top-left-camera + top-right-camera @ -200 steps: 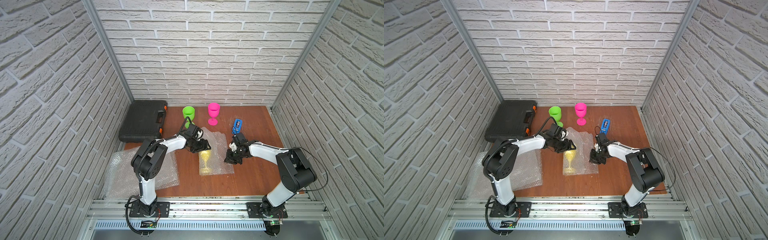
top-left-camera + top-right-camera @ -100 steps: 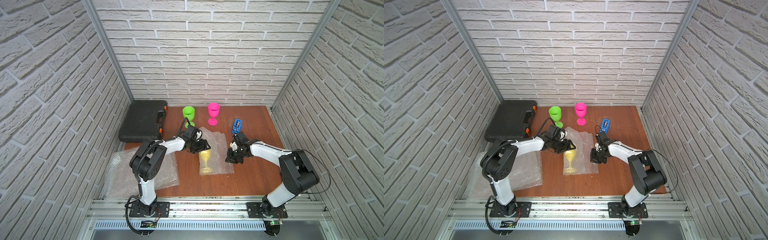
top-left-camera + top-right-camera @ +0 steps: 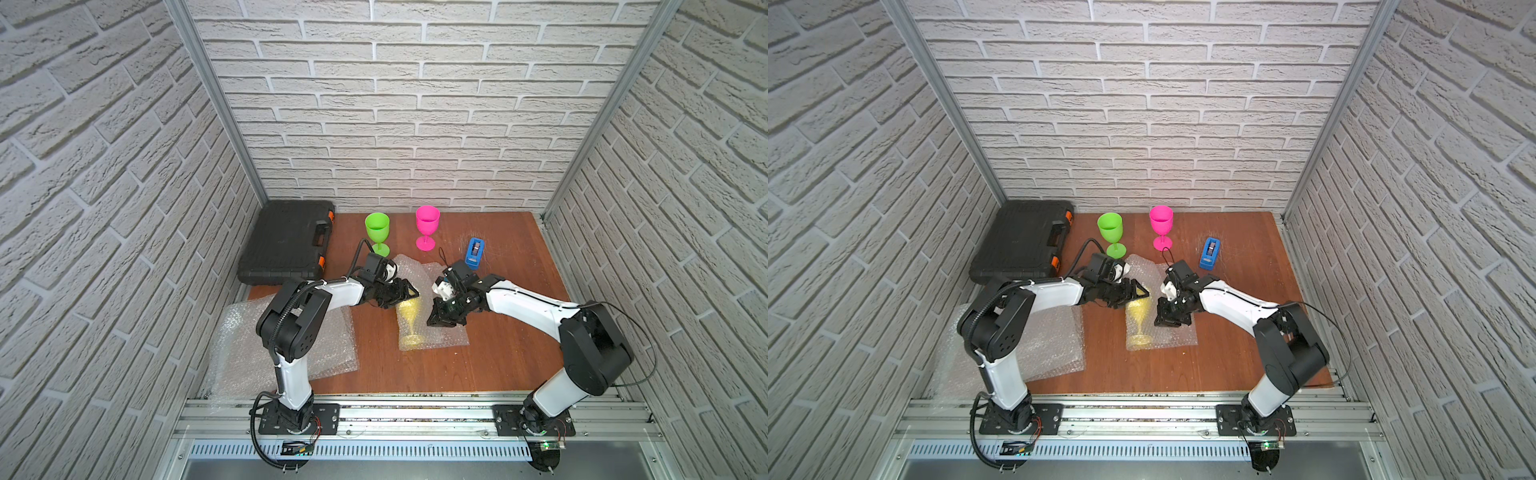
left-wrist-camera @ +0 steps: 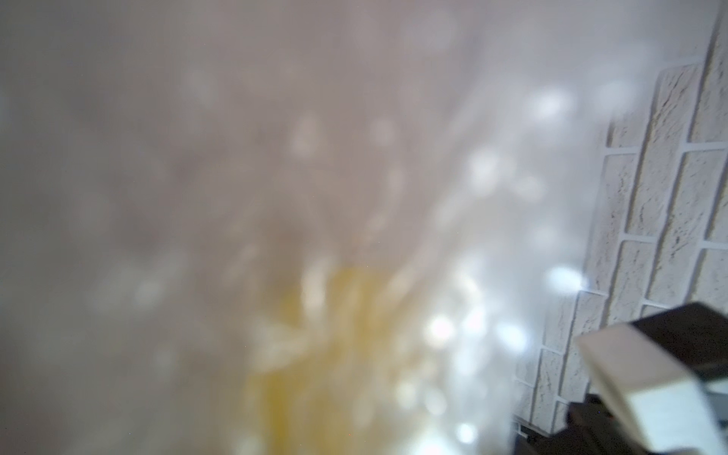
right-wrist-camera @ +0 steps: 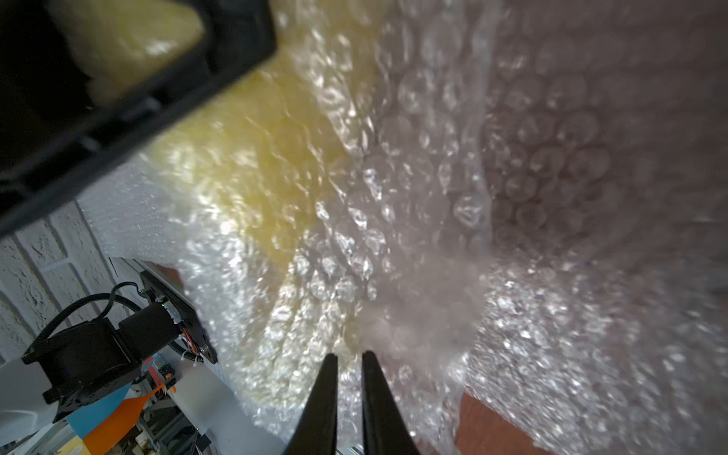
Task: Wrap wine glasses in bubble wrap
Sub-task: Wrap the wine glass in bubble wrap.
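We hold only the left arm almost still, right fingers [image 5: 319, 394] pinching the clear bubble wrap [image 3: 444, 336] over the neon yellow plastic goblet [image 3: 409, 311], left fingers' [image 3: 401, 291] grip unclear, the fold unfinished.

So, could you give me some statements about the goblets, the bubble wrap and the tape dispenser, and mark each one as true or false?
1. The yellow goblet lies on its side, covered by bubble wrap. True.
2. The pink goblet lies tipped over. False: it stands upright near the back wall.
3. The right gripper pinches the bubble wrap. True.
4. The tape dispenser stands between the green goblet and the pink goblet. False: it stands beyond the pink goblet, on the side away from the green goblet.
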Robot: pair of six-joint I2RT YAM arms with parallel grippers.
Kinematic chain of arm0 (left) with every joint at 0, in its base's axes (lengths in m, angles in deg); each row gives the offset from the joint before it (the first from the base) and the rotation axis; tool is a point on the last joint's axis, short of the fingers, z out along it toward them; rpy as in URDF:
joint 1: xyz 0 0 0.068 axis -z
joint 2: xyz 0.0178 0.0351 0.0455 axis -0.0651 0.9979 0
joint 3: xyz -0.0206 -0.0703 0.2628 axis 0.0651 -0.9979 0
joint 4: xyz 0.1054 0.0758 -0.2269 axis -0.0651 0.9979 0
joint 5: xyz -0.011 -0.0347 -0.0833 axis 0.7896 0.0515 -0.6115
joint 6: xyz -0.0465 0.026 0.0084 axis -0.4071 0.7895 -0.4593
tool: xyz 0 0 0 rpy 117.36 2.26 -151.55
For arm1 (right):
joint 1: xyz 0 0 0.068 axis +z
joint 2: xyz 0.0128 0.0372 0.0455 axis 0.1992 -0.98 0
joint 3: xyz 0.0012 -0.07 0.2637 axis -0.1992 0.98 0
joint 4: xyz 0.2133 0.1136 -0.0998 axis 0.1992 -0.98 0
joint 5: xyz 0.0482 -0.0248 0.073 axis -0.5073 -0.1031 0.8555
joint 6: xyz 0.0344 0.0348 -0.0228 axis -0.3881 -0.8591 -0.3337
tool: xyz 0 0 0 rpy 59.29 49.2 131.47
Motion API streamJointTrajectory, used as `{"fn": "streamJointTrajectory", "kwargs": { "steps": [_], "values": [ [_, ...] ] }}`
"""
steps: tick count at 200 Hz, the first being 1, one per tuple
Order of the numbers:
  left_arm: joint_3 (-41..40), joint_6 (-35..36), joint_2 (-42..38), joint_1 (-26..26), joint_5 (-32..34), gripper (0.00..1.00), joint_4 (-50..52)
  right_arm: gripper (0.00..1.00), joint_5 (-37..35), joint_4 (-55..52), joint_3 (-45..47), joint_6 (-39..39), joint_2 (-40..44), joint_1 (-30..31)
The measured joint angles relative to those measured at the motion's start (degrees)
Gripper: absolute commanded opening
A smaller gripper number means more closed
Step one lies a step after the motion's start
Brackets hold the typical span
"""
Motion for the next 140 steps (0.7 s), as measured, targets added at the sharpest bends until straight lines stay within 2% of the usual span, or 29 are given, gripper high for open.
{"fn": "streamJointTrajectory", "kwargs": {
  "steps": [42,102,140],
  "values": [
    [-1.2,-1.0,0.0,-0.8,-1.4,0.46,-2.0,0.13,0.4,4.2,0.2,-1.9,-6.1,1.7],
    [5.6,3.4,0.1,1.9,5.2,0.46,10.1,0.13,5.1,14.3,3.7,-4.8,-6.9,2.2],
    [11.4,5.8,1.4,4.0,11.0,0.46,18.4,0.13,-1.9,7.2,2.9,-3.6,-4.8,1.4]
  ]
}}
